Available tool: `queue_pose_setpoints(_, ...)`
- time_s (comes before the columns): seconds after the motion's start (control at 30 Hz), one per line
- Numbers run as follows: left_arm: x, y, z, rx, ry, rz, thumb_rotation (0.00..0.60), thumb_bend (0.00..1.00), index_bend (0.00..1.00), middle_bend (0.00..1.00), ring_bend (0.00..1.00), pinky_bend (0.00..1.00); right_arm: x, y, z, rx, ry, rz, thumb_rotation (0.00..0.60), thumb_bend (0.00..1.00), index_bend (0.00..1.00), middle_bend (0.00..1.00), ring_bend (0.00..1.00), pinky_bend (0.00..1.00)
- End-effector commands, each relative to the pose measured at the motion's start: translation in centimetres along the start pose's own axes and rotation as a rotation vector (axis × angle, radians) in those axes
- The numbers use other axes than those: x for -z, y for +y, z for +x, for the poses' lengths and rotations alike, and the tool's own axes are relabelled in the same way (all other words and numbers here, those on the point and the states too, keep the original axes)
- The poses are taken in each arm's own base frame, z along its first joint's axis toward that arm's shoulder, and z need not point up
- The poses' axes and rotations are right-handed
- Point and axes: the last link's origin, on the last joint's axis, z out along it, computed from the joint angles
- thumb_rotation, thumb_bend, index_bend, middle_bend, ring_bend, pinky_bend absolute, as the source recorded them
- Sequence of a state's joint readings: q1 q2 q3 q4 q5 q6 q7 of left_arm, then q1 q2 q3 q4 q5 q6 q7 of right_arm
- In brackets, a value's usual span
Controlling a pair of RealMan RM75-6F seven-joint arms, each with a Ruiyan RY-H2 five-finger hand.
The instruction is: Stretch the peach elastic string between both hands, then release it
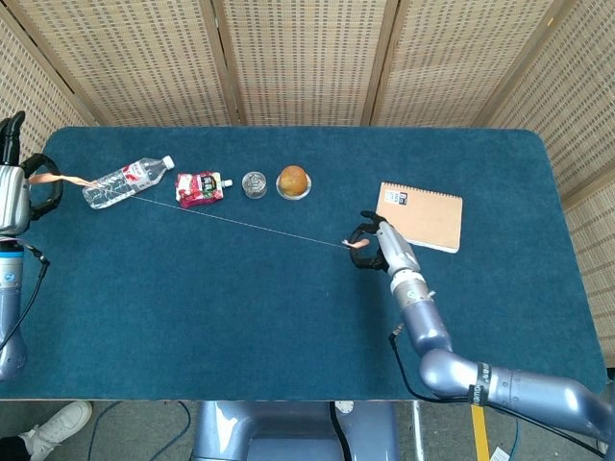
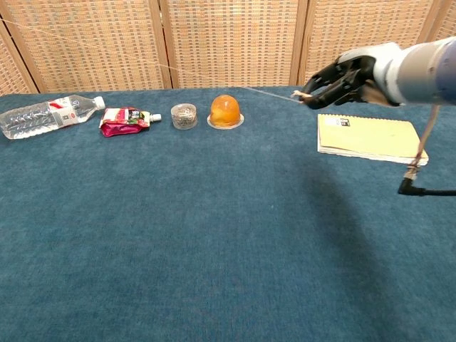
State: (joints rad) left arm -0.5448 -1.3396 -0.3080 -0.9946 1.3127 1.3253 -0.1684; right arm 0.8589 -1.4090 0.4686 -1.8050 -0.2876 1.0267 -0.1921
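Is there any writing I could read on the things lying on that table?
None can be read.
Water bottle: red and white label, print too small.
Red pouch: printed front, blurred.
Notebook: small dark label in one corner, unreadable.
Small jar and orange jelly cup: no text visible.

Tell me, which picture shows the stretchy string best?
The head view. There the peach elastic string shows whole, pulled taut from the left hand to the right hand. The chest view shows only a faint line reaching the right hand; the left hand is out of frame.
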Motion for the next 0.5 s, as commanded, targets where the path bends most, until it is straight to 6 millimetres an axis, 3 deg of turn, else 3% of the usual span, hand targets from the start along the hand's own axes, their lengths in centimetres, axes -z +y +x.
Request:
queue_pose_setpoints(0.03,0.2,-1.0,-0.4,-0.013,-0.019,0.014,0.600,0.48,0.83,0.00,0.00,0.00,1.1,1.2,2.3,0.005,0.032,-0.003,0.600,0.63,0.68,0.18,0.00,0.00)
queue_pose_setpoints(0.2,0.5,-1.0,-1.0,-0.003,-0.028,0.009,0.600,0.48,0.83,0.00,0.00,0.00,1.8,2.6,4.5,-0.007,0.059,-0.018,0.600,0.63,0.68,0.18,0.00,0.00)
queue_pose_setpoints(0.5,0.9,-1.2,-1.3,-0.033,-0.031,0.001,0.600,0.49,0.83,0.00,0.00,0.00,2.3,4.4,6.7,-0.021,0.075,-0.041,0.600,0.63,0.68,0.18,0.00,0.00)
